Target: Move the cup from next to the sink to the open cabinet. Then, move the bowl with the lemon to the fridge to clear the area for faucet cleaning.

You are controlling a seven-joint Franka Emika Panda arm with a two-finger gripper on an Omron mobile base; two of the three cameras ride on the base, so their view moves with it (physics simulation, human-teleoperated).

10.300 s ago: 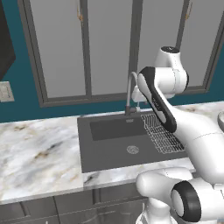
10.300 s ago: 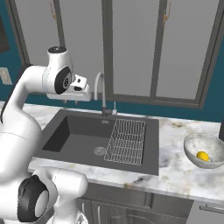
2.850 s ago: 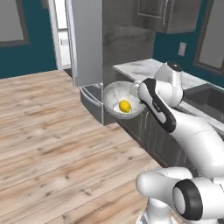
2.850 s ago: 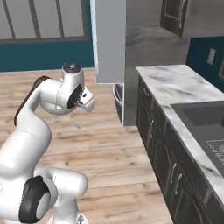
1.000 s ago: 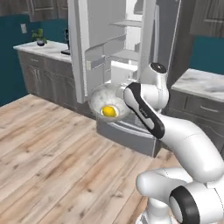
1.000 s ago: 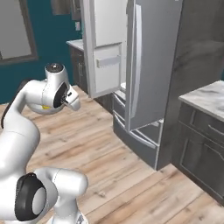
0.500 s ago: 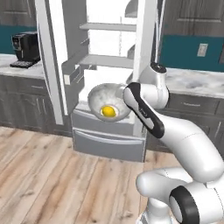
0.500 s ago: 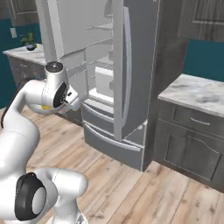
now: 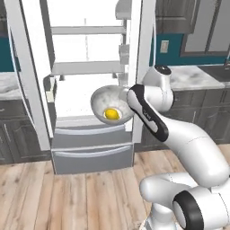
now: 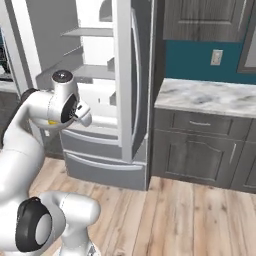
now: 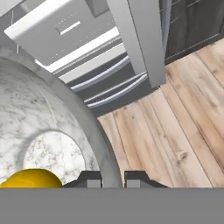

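You have the bowl (image 9: 109,104) up in the air in front of the open fridge (image 9: 85,90), held at about the height of the lowest inner shelf and above the fridge's two drawers at the base. In the left base view the bowl is roughly level, its open mouth facing up, so you look down into it. Being round, it has no long axis to speak of; its rim runs roughly level on the side by the arm. The lemon (image 9: 111,114) sits low inside the bowl, against the lower part of the wall.

Your gripper (image 11: 112,178) is clamped on the bowl's rim: in the hand view the two dark fingertips (image 11: 90,178) stand close together with the pale mottled rim passing between them, the bowl's inside curving off to the left and the lemon showing at the bottom left edge. Beyond the rim you see the fridge drawers and the wooden floor (image 11: 175,127).

In the right base view the hand sits just in front of the fridge's open right door, with a marble counter (image 10: 205,97) over dark lower cabinets (image 10: 200,150) to the right of the fridge.
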